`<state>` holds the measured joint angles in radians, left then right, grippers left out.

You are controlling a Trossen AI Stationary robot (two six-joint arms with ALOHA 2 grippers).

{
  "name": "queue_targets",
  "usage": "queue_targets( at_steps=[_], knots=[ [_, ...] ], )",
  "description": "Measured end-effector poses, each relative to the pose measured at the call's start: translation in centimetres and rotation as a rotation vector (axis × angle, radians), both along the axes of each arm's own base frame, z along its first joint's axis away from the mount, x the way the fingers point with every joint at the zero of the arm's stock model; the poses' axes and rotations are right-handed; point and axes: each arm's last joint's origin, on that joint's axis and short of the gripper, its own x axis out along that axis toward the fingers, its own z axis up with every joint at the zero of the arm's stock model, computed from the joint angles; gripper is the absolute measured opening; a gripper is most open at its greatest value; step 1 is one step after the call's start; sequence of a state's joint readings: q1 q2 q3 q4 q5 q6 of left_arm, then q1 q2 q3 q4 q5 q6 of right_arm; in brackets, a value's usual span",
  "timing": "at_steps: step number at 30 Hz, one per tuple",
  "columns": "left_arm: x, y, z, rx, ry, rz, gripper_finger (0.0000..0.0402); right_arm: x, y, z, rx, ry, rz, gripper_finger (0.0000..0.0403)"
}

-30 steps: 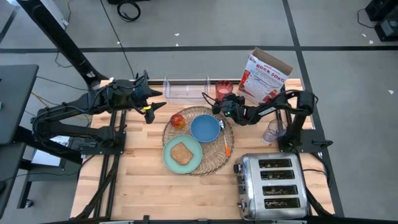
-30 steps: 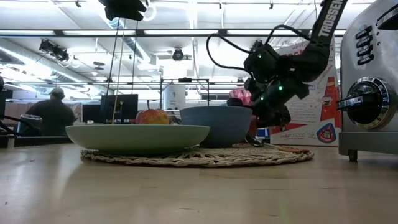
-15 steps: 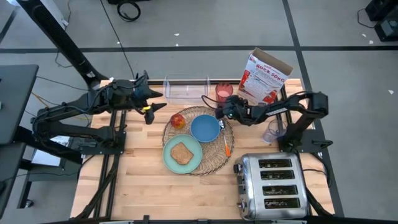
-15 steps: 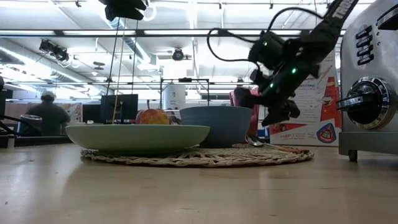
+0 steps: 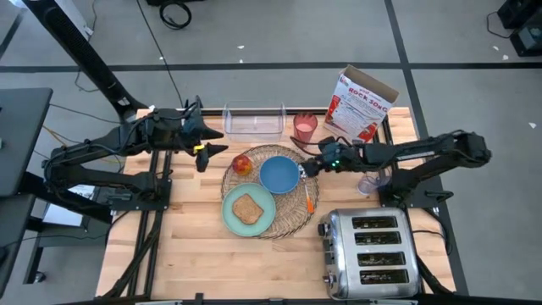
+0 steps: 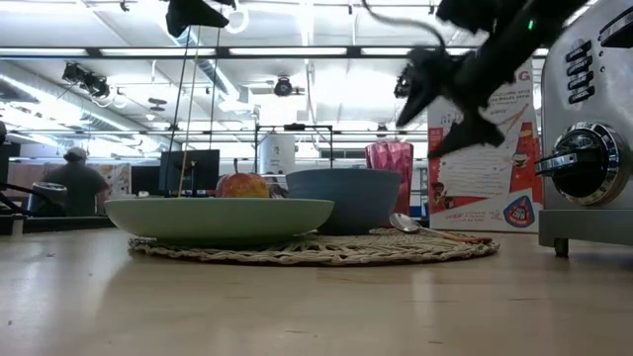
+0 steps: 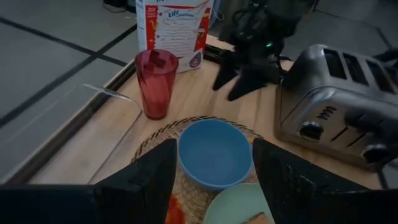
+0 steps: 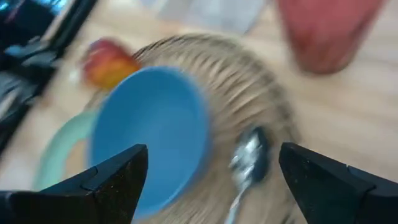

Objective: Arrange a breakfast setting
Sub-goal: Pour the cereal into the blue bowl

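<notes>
The right gripper (image 5: 315, 163) is held wide open and empty above the placemat's (image 5: 298, 202) right edge, near the blue bowl (image 5: 279, 174), touching nothing. The left gripper (image 5: 212, 139) is held open and empty beside the apple (image 5: 242, 163), off the mat. In the low view the right gripper is blurred, and the toast is hidden behind the plate's rim. The toast slice (image 5: 247, 208) is carried on the mint-green plate (image 5: 230, 213). The orange-handled utensil (image 5: 308, 196) is laid right of the bowl. The red cup (image 5: 305, 127) stands behind the mat, its contents not discernible.
</notes>
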<state>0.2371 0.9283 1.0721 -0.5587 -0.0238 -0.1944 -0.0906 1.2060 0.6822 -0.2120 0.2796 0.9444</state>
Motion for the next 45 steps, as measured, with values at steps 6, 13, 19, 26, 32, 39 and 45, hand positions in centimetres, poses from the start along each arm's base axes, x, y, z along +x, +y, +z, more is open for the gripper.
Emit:
queue_targets(
  at_steps=[6,13,19,26,32,39,45],
  knots=[
    [0.1,-0.4,0.1,-0.063,-0.025,0.003,0.0217,0.6,2.5,4.5,-0.039,0.111,0.242,0.0352],
    [0.8,-1.8,1.2,-0.046,-0.143,-0.082,0.0217,2.9,4.2,9.5,-0.248,0.132,0.567,0.0347],
    [0.9,-3.0,1.4,-0.040,-0.158,-0.143,0.0217,4.5,4.6,10.5,-0.385,0.292,0.638,0.0347],
    [0.6,-3.7,4.3,-0.006,-0.307,-0.189,0.0203,3.6,1.3,17.1,-0.434,0.266,0.349,0.0347],
    [0.7,-3.7,5.1,0.053,-0.391,-0.197,0.0197,-0.2,-3.2,22.0,-0.492,0.385,0.104,0.0347],
    [1.3,-3.8,5.3,0.064,-0.416,-0.207,0.0196,-6.1,-7.1,23.3,-0.424,0.539,-0.054,0.0347],
    [1.8,-3.9,5.7,0.085,-0.468,-0.213,0.0203,-9.3,-9.4,23.6,-0.395,0.615,-0.085,0.0347]
  ],
)
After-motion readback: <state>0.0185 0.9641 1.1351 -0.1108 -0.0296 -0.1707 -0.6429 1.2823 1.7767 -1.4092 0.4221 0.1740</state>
